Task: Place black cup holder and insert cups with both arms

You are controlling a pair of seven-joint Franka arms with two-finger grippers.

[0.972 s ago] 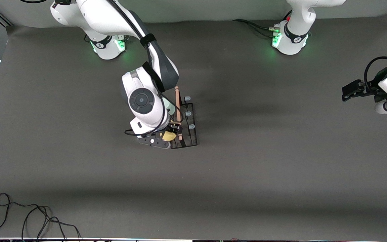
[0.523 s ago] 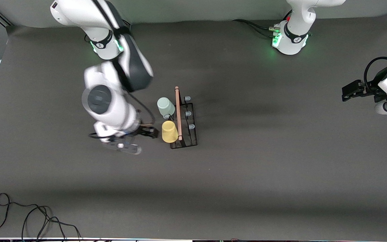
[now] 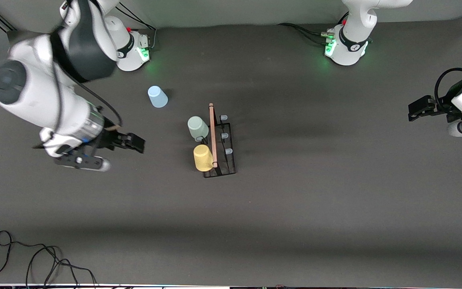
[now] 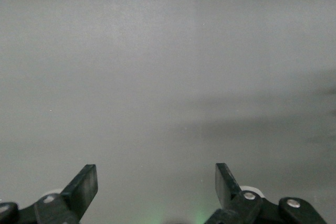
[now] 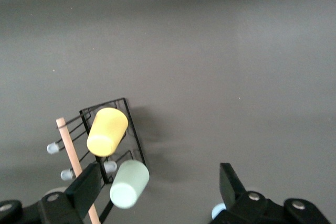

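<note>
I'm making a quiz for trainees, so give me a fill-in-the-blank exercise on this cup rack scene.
1. The number of cups hanging on the black rack is ____.
2. The cup standing alone on the table, not on the rack, is coloured ____.
3. Of the yellow cup and the green cup, the one nearer the front camera is ____.
4. The right gripper and left gripper both hold ____.

Missing words: two; light blue; yellow; nothing

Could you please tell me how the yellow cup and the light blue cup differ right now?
The yellow cup hangs on a prong of the black cup holder; the light blue cup stands on the table, apart from the holder. The yellow cup lies nearer the front camera; the light blue cup sits closer to the right arm's base. Both are small, plain, tapered tumblers.
</note>
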